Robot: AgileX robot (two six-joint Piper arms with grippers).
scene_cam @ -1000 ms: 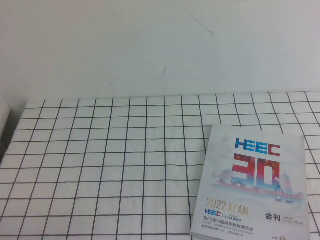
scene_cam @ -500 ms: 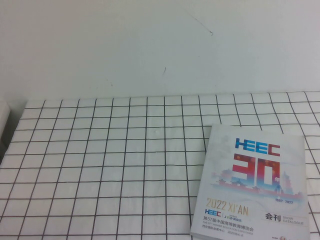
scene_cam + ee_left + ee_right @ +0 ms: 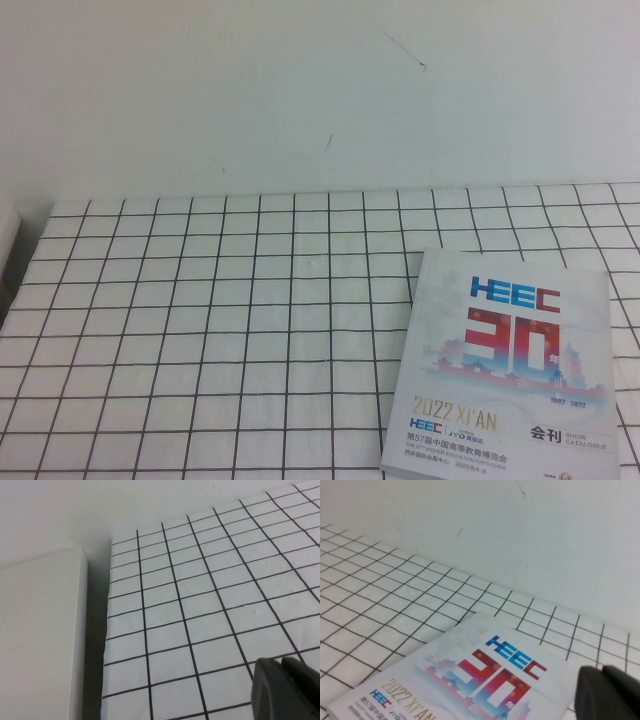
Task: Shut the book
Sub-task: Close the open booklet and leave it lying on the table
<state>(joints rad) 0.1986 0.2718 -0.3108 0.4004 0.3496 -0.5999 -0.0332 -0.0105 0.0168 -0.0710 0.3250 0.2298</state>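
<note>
A book [image 3: 505,365] lies flat and closed on the checked tablecloth at the front right, front cover up, printed "HEEC 30" in blue and red. The same cover [image 3: 470,677] fills the lower part of the right wrist view. My right gripper [image 3: 604,672] hovers back from the book, its dark fingers pressed together with nothing between them. Far from the book, my left gripper [image 3: 282,664] hangs over the cloth near the table's left edge, fingers together and empty. Neither arm appears in the high view.
The white cloth with black grid lines [image 3: 220,330] covers the table up to a plain white wall [image 3: 300,90]. A white block [image 3: 40,640] stands beside the cloth's left edge, with a dark gap between them.
</note>
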